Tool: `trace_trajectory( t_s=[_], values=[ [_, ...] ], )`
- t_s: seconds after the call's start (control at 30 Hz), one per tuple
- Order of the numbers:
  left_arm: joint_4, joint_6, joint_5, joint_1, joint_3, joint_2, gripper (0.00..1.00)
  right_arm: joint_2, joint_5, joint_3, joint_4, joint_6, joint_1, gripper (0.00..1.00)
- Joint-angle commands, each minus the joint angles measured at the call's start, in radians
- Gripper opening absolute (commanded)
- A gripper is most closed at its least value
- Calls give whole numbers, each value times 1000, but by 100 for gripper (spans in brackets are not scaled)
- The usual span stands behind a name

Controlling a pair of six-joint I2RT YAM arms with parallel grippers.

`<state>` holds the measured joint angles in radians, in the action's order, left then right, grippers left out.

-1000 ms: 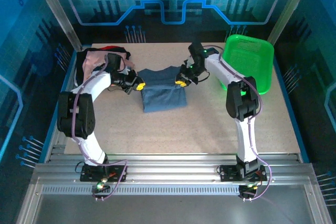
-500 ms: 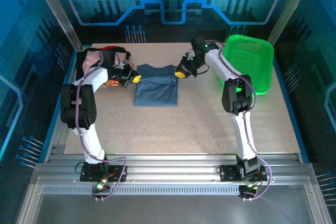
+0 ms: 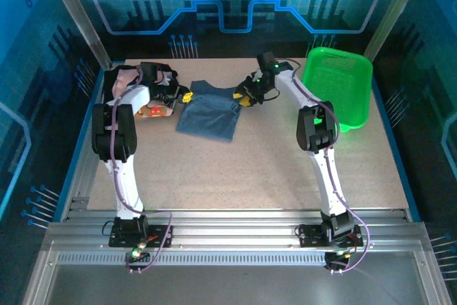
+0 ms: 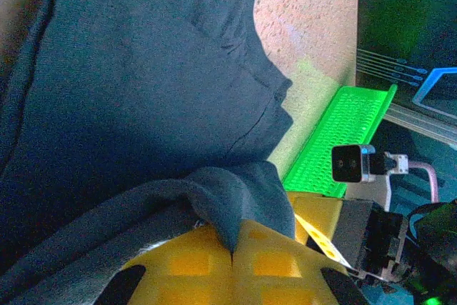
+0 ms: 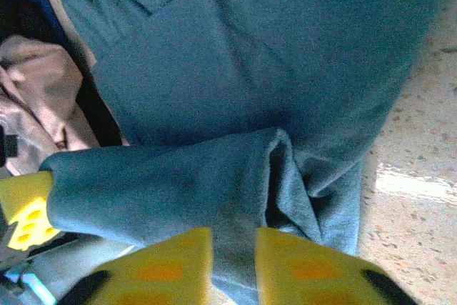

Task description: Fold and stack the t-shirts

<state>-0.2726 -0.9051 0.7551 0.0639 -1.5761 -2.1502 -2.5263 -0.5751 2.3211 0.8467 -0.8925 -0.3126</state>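
Note:
The slate-blue t-shirt (image 3: 208, 113) lies folded on the table, left of centre. My left gripper (image 3: 187, 96) is shut on its far left corner; in the left wrist view the cloth (image 4: 143, 91) is pinched between the yellow pads of the left gripper (image 4: 232, 251). My right gripper (image 3: 246, 98) is at the far right corner. Its jaws stand apart in the right wrist view, right gripper (image 5: 233, 244), with a fold of the blue shirt (image 5: 235, 55) lying in the gap. A pale pink t-shirt (image 3: 128, 78) and black cloth (image 3: 163, 73) are heaped at the far left.
The bright green mesh basket (image 3: 339, 94) stands at the far right of the table, its rim (image 4: 343, 126) visible past the shirt. Bare speckled tabletop (image 3: 250, 169) stretches in front of the shirt. The pink cloth (image 5: 43, 83) lies just beyond the blue shirt's edge.
Both grippers have carried the blue shirt toward the far edge of the table. The right jaws, shut on the cloth before, have parted.

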Motion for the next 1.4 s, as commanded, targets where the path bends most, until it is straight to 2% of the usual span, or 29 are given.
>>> trace_trajectory(
  t_s=[0.0,0.13,0.4,0.6,0.97,1.13,1.23,1.27,1.37],
  values=[
    [53,-50,50,11,-45,-32,0,33,40,13,-6,36,8,52],
    [84,-71,71,9,-63,-55,0,66,104,-17,-3,115,-13,57],
    [76,-61,84,5,-58,-67,0,12,197,98,92,312,-79,67],
    [70,-46,89,5,-43,-58,0,-22,217,114,78,343,-101,68],
    [52,-12,95,7,-9,-39,0,-39,346,166,147,397,-116,68],
    [53,-13,98,7,-7,-36,0,-64,328,176,132,412,-125,68],
    [54,-12,108,6,-1,-30,0,-89,302,205,121,413,-132,64],
    [55,-11,111,7,4,-26,0,-95,289,215,119,415,-135,59],
    [59,-3,118,9,38,1,0,-77,284,204,106,422,-150,26]
  ],
)
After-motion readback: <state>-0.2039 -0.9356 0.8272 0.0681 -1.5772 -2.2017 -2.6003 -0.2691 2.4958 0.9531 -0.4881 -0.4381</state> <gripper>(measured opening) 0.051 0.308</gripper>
